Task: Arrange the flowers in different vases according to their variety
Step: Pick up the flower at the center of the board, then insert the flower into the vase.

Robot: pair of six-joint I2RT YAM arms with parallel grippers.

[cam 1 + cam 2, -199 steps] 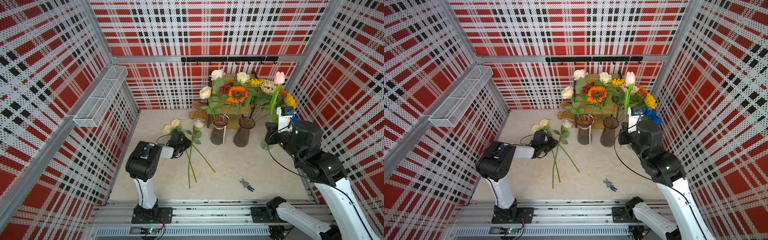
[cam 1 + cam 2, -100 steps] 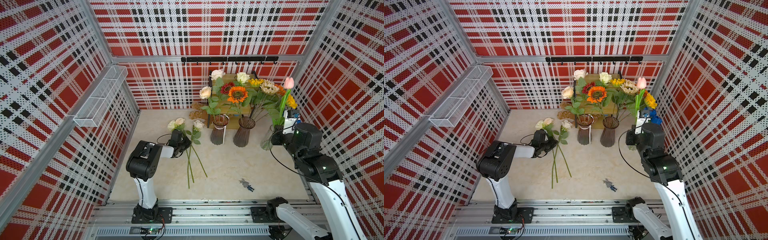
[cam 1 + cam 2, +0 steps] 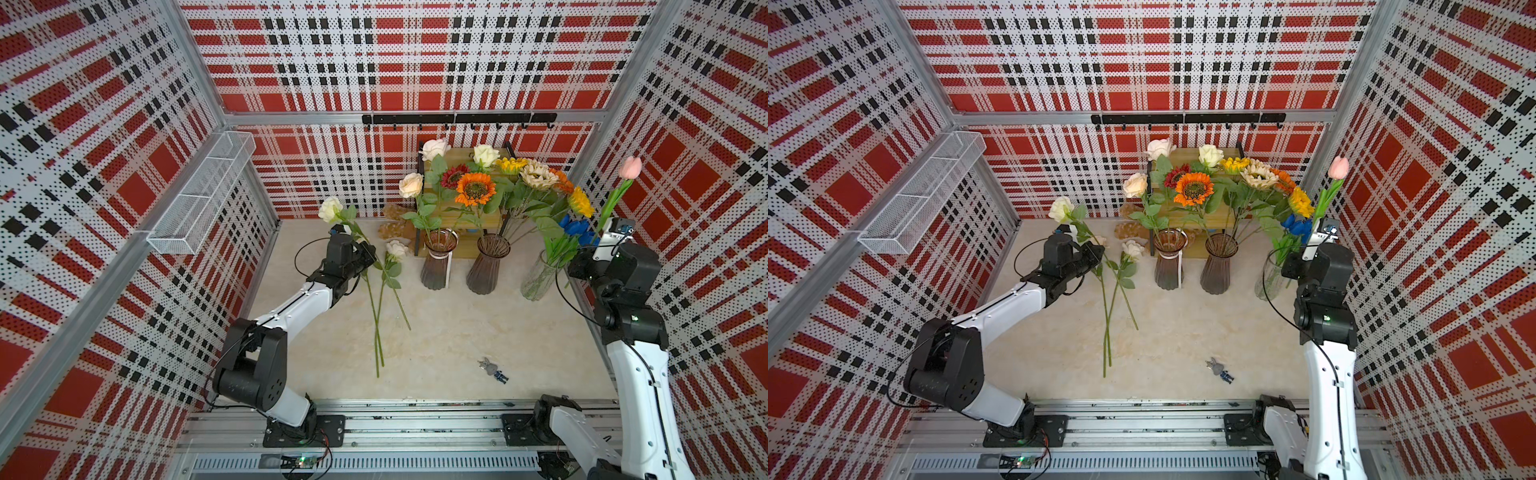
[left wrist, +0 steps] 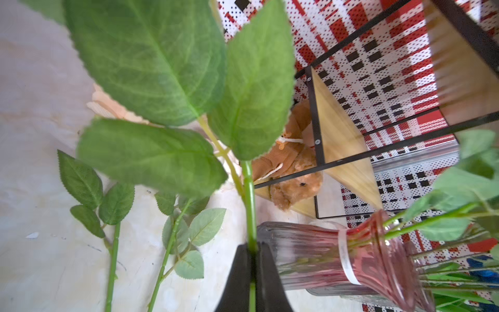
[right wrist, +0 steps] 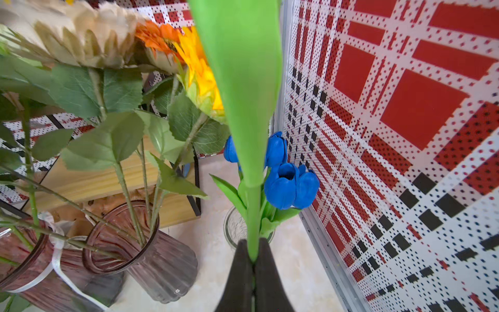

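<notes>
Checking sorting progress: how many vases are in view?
3. The rose vase and the sunflower vase stand together before the shelf; the clear vase stands apart, holding blue tulips.

The tulip has its bloom cut off by the right wrist view's edge, the rose its head by the left's. I can't identify the tiny near figure.

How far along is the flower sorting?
Done: three roses stand in one ribbed vase, sunflowers in the other ribbed vase, blue tulips in the clear vase. In hand: the left gripper is shut on a fourth rose, the right gripper on the pink tulip. Left: both held flowers, plus two roses lying on the table.
</notes>
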